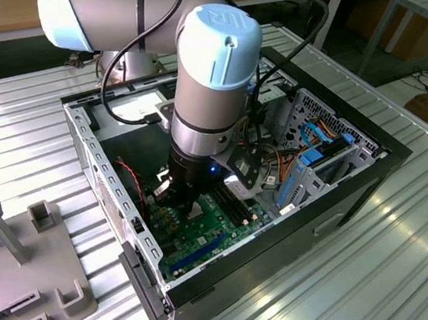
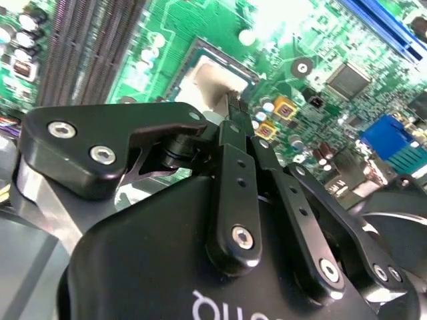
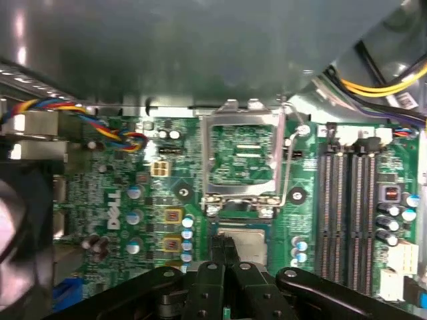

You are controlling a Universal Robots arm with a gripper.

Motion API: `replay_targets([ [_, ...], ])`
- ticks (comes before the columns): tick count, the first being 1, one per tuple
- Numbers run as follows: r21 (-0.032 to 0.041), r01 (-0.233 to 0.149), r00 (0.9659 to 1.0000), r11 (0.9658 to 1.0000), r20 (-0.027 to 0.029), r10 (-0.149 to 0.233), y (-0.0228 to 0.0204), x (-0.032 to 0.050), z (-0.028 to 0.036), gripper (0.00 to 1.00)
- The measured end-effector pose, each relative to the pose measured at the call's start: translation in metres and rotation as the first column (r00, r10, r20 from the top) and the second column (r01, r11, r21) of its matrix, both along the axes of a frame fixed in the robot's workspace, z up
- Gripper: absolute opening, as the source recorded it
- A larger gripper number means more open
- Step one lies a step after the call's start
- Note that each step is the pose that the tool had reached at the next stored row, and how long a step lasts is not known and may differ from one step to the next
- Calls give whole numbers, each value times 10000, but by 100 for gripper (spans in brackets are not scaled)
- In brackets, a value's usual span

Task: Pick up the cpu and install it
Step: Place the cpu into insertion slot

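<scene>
We are seeing a glossy black gripper, a matt silvery metal face on the cpu, and a shiny ribbed metal table.

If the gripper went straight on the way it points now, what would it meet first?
Most likely the cpu, the pale square lying flat on the motherboard directly under the gripper. Depth is unclear; it may already be touching.

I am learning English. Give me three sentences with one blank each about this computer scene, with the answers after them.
1. The arm reaches into an open computer ____.
2. The board is ____ in colour.
3. The gripper is right at the pale cpu, which lies in the ____.
Answers: case; green; socket.
</scene>
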State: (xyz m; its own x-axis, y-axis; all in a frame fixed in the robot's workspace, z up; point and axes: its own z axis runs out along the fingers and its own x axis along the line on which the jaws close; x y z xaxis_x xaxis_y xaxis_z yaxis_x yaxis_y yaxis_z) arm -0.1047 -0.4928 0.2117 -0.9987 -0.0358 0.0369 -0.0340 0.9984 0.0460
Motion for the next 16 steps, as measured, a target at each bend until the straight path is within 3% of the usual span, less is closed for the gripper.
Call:
replay_targets([
  [16,0,-1,10000,10000,9,1,-17,-81,-63,11],
])
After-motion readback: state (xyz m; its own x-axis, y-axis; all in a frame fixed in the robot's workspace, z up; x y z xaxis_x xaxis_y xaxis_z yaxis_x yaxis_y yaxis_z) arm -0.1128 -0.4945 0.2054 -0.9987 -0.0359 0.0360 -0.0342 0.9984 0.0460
